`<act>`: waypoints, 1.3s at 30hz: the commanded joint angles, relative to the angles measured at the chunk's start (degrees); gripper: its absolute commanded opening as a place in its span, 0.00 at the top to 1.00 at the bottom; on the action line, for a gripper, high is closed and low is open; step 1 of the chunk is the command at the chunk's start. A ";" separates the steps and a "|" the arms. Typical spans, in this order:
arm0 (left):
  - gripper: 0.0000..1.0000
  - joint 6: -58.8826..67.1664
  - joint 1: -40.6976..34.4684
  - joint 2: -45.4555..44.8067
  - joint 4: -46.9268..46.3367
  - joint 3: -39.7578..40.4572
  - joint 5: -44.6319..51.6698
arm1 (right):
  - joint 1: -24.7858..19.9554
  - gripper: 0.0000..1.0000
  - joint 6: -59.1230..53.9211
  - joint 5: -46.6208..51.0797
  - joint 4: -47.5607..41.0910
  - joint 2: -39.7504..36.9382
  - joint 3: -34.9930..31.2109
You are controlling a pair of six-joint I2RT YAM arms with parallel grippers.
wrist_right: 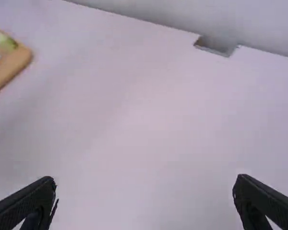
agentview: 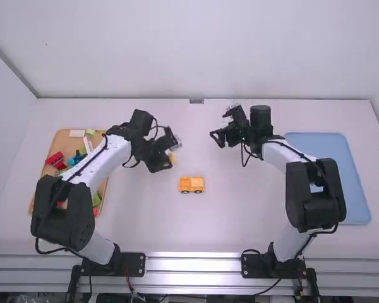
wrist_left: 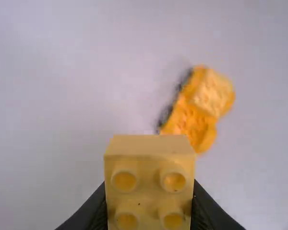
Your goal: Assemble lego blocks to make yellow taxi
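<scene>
In the high view my left gripper (agentview: 172, 158) hangs left of the middle of the table, behind and left of the taxi body (agentview: 191, 184). A yellow block (agentview: 172, 159) is between its fingers. Seen from the left wrist, that gripper (wrist_left: 149, 211) is shut on the yellow block (wrist_left: 149, 165), whose studs face the camera. Beyond it lies the orange taxi body (wrist_left: 198, 108) with dark wheels along one side and a lighter block on one end. My right gripper (agentview: 218, 137) is over the table right of the middle; in its wrist view the gripper (wrist_right: 146, 191) stands open and holds nothing.
A wooden tray (agentview: 58, 136) with several loose coloured blocks stands at the left, partly under the left arm. On the right lies a blue tray (agentview: 357, 183), with the right arm over its left side. A small metal bracket (agentview: 196, 101) sits at the table's back edge.
</scene>
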 commanded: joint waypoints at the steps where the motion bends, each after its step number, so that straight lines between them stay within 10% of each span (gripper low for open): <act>1: 0.93 18.12 -3.45 2.43 -4.48 -0.24 -9.88 | 0.31 0.01 -0.52 4.83 -0.04 -1.18 1.18; 21: 0.93 31.54 -7.08 8.55 11.61 -14.91 -15.69 | 0.31 0.01 -0.55 4.83 -1.11 -1.18 1.18; 26: 0.40 29.05 -7.02 8.55 14.75 -15.93 -15.63 | 0.31 0.01 -0.59 4.63 -1.14 -1.18 1.18; 28: 0.01 27.52 -7.26 8.55 15.69 -15.91 -16.59 | 0.28 0.02 -0.55 4.17 -1.11 -1.18 1.18; 33: 0.01 27.71 -6.29 7.65 13.90 -14.05 -13.97 | 0.15 0.02 -4.31 -1.44 -1.33 -1.70 1.20; 39: 0.01 41.90 4.42 5.44 8.37 -12.94 12.24 | -0.33 0.01 -11.87 -6.91 -4.42 -6.05 1.20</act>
